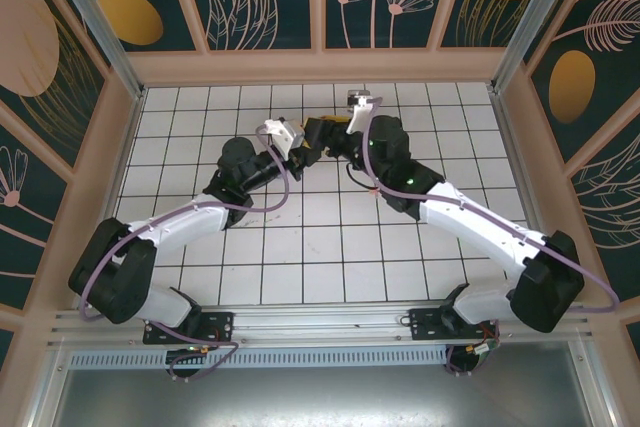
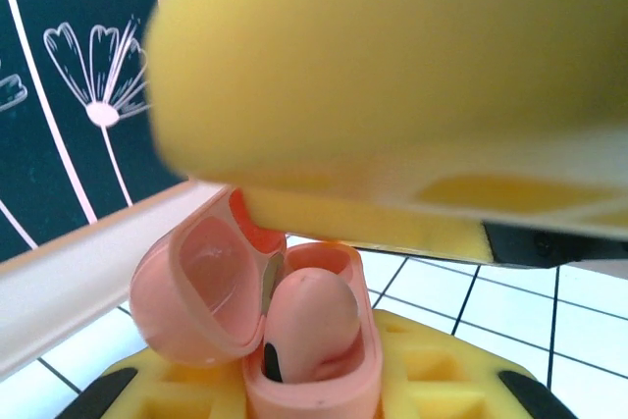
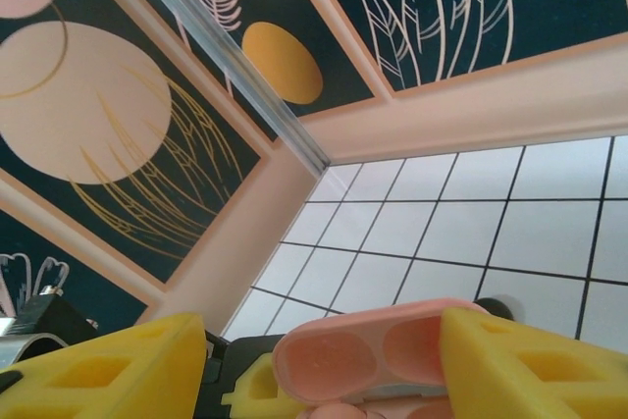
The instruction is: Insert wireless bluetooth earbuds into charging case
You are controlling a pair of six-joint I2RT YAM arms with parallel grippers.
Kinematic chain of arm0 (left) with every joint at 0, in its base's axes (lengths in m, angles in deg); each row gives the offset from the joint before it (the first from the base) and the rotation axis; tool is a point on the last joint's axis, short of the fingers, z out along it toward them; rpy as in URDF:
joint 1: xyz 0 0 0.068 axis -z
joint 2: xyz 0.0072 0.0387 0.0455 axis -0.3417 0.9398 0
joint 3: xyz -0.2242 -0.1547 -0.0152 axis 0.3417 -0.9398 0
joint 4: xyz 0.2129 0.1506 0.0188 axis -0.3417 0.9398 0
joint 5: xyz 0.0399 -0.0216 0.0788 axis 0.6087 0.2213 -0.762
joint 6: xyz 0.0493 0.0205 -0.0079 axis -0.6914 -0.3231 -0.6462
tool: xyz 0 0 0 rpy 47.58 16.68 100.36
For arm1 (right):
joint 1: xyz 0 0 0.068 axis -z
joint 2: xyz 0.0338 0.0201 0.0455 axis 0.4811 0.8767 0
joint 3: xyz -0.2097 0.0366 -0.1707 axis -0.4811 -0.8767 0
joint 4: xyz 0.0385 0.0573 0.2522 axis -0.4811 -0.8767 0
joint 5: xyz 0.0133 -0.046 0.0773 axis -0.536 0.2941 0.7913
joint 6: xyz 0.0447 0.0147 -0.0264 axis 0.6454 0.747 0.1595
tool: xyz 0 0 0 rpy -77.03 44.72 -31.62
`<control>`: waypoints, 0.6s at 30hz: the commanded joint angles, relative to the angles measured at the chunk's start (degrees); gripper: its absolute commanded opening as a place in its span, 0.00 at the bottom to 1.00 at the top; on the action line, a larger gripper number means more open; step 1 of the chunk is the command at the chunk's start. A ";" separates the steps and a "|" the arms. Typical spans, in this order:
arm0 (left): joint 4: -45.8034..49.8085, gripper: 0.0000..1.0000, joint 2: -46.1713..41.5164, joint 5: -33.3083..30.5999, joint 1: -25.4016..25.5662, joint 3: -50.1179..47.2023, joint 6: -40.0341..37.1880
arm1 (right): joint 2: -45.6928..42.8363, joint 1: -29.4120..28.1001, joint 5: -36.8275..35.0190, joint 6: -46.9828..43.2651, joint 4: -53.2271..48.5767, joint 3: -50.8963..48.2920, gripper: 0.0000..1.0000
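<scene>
Overhead view: both arms reach to the upper centre of the tiled table, and their tips meet there, just beside one another. The left end effector approaches from the lower left and the right end effector from the lower right. At this size the item between them cannot be made out.

Left wrist view: the charging case, salmon-pink, sits at lower centre of the frame. It is clamped between the left end effector's yellow fingers, which flank it on both sides. This end effector is clenched on the case body. The lid is swung open to the left, with its hollow interior facing the lens. One salmon-pink earbud is seated in the case, its rounded head up, with a small dark spot at its lower left. A large blurred yellow pad overhangs the case across the upper frame, close to the lens. Whether it touches the case cannot be told.

Right wrist view: the right end effector is released. One of its yellow fingers stands at lower left and the other at lower right, well apart. The open pink lid shows two oval recesses and lies between them at bottom centre. The right-hand finger overlaps the lid's end in the picture, so contact cannot be confirmed. White tiles and the patterned wall panels fill the background.
</scene>
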 commanded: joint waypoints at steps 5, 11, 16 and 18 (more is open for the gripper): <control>-8.85 0.00 -4.03 -1.97 0.19 -2.35 -0.62 | -9.05 1.14 1.00 3.74 -7.71 1.83 0.67; -9.21 0.00 -6.16 -2.32 0.18 -4.44 -1.38 | -14.25 4.77 -0.74 4.38 -15.84 -0.55 0.67; -8.69 0.00 -8.25 -2.32 0.13 -6.80 -2.18 | -15.19 10.30 -1.99 3.31 -23.82 -3.95 0.67; -7.97 0.00 -9.25 -2.23 0.13 -7.78 -2.64 | -14.19 11.89 -2.07 1.68 -26.88 -5.19 0.67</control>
